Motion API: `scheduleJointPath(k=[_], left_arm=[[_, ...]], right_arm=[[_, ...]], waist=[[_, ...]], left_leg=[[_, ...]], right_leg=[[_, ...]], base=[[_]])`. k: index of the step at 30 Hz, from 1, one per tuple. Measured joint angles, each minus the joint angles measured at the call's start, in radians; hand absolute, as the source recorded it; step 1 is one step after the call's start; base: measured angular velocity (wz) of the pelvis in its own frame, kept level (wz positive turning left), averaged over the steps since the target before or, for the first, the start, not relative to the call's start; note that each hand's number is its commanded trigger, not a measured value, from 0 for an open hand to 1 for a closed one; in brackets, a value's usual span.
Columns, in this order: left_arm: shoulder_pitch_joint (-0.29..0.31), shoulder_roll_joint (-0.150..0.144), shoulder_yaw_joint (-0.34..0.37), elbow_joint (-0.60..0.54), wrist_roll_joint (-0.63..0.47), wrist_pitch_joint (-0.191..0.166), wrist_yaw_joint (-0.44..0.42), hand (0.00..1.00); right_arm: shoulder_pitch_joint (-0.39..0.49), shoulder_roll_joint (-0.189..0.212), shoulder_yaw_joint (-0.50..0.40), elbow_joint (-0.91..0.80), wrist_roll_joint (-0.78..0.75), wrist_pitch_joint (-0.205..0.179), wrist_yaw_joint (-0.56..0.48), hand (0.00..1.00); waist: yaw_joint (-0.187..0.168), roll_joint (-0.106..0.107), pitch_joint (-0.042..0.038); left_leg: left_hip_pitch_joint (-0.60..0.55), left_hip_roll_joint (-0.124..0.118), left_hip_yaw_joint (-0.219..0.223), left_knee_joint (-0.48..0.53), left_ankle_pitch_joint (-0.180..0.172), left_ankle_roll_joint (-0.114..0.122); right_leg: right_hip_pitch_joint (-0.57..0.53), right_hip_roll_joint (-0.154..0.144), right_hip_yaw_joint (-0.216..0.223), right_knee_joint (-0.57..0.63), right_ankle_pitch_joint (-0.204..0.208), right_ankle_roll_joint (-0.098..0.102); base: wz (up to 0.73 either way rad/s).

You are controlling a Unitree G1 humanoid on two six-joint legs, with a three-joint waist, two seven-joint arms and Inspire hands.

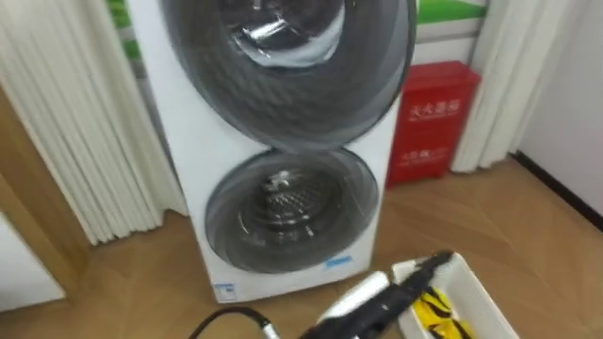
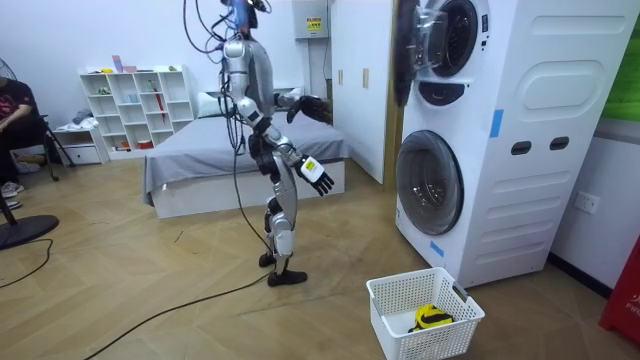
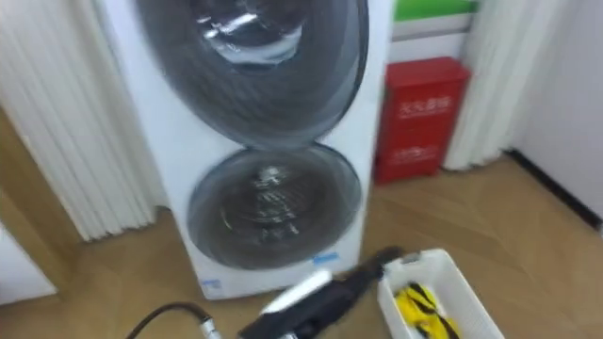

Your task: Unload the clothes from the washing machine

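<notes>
Robot: stands upright on the wood floor [image 2: 120, 260] between the bed [image 2: 190, 160] and the washer [image 2: 520, 150], facing the washer.
Washer: two white units stacked, each with a round glass door.
Upper door [image 2: 405, 45]: swung open toward the robot.
Lower door [image 1: 290, 212]: shut, with the metal drum visible through the glass. I cannot tell whether anything lies inside either drum.
Basket [image 2: 400, 284]: white and perforated, on the floor before the washer's lower door, on the robot's right.
Yellow piece [image 2: 430, 318]: yellow and black, crumpled in the bottom of the basket; neither hand touches it.
Right hand [image 2: 318, 177]: low in front of the robot's hips, arm angled down toward the washer. The fingers look straight and slightly apart and hold nothing. In the eye views this arm reaches toward the basket's far left corner.
Left hand [image 2: 312, 108]: raised at chest height and stretched toward the washer, apart from it. I cannot tell whether it is open or closed.
Red box [image 1: 431, 118]: against the wall just beside the washer, on the robot's right.
Curtains [image 1: 66, 141]: pale, hanging to the robot's left of the washer.
Person [image 2: 12, 110]: seated at the room view's left edge, well apart from the robot.
</notes>
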State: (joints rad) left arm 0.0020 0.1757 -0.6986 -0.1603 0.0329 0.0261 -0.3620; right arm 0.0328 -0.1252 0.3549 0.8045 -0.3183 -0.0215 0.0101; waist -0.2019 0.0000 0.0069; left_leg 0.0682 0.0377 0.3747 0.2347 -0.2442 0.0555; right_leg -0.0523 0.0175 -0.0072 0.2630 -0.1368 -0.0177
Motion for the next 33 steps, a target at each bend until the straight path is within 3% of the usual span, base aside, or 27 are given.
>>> scheduleJointPath(k=[3,8,16,22,26,29,31,33], left_arm=[[-0.008,-0.003,-0.014,0.028,0.000,0.000,-0.036,0.00],[-0.010,-0.001,-0.011,0.066,0.001,0.000,-0.051,0.00],[-0.010,0.003,-0.011,0.092,0.022,-0.002,-0.057,0.00],[-0.010,0.003,-0.009,0.132,0.020,-0.003,-0.058,0.00],[-0.008,0.005,-0.007,0.152,0.020,-0.003,-0.054,0.00],[0.007,0.006,0.002,0.171,0.021,-0.008,-0.034,0.00],[0.020,0.006,0.016,0.214,0.029,-0.028,-0.019,0.00],[0.070,0.013,0.068,0.306,0.069,-0.058,0.030,0.00]], right_arm=[[-0.002,0.000,0.006,0.003,0.001,-0.009,0.001,0.00],[-0.002,0.001,0.007,0.004,0.000,-0.014,0.010,0.00],[-0.002,0.001,0.009,0.002,0.006,-0.021,0.013,0.00],[-0.004,0.002,0.027,-0.012,0.017,-0.021,0.021,0.00],[-0.003,0.003,0.036,-0.011,0.016,-0.021,0.047,0.00],[-0.001,0.001,0.036,-0.014,0.017,-0.021,0.068,0.00],[0.013,0.000,0.033,-0.030,0.018,-0.021,0.069,0.00],[0.038,-0.001,0.013,-0.044,0.046,-0.034,0.072,0.00]], waist=[[0.006,0.001,0.0007],[0.013,0.010,0.0059],[0.016,0.016,0.0109],[0.028,0.012,0.0137],[0.045,-0.003,0.0220],[0.051,-0.012,0.0202],[0.064,-0.019,0.0139],[0.091,-0.028,0.0081]], left_leg=[[0.011,0.008,0.003,-0.002,-0.006,-0.010],[0.015,0.005,-0.042,-0.004,-0.006,-0.011],[0.015,0.005,-0.065,-0.017,-0.006,-0.011],[0.031,0.005,-0.077,-0.031,-0.006,-0.011],[0.030,0.002,-0.079,-0.032,-0.006,-0.011],[0.030,0.000,-0.084,-0.032,-0.007,-0.013],[0.032,0.000,-0.089,-0.032,-0.007,-0.013],[0.045,0.002,-0.089,-0.032,-0.007,-0.013]], right_leg=[[0.005,0.006,0.010,-0.008,0.001,-0.002],[0.017,0.014,0.031,-0.033,0.001,-0.002],[0.027,0.018,0.030,-0.063,0.001,-0.002],[0.037,0.022,0.029,-0.063,0.001,-0.002],[0.037,0.018,0.021,-0.062,0.000,-0.003],[0.046,0.018,0.005,-0.077,-0.002,-0.006],[0.047,0.018,0.003,-0.075,-0.002,-0.006],[0.062,0.020,0.004,-0.076,-0.001,-0.008]], base=[[-0.30],[-0.23],[-0.01],[0.01],[0.04],[0.12],[0.05],[-0.02]])
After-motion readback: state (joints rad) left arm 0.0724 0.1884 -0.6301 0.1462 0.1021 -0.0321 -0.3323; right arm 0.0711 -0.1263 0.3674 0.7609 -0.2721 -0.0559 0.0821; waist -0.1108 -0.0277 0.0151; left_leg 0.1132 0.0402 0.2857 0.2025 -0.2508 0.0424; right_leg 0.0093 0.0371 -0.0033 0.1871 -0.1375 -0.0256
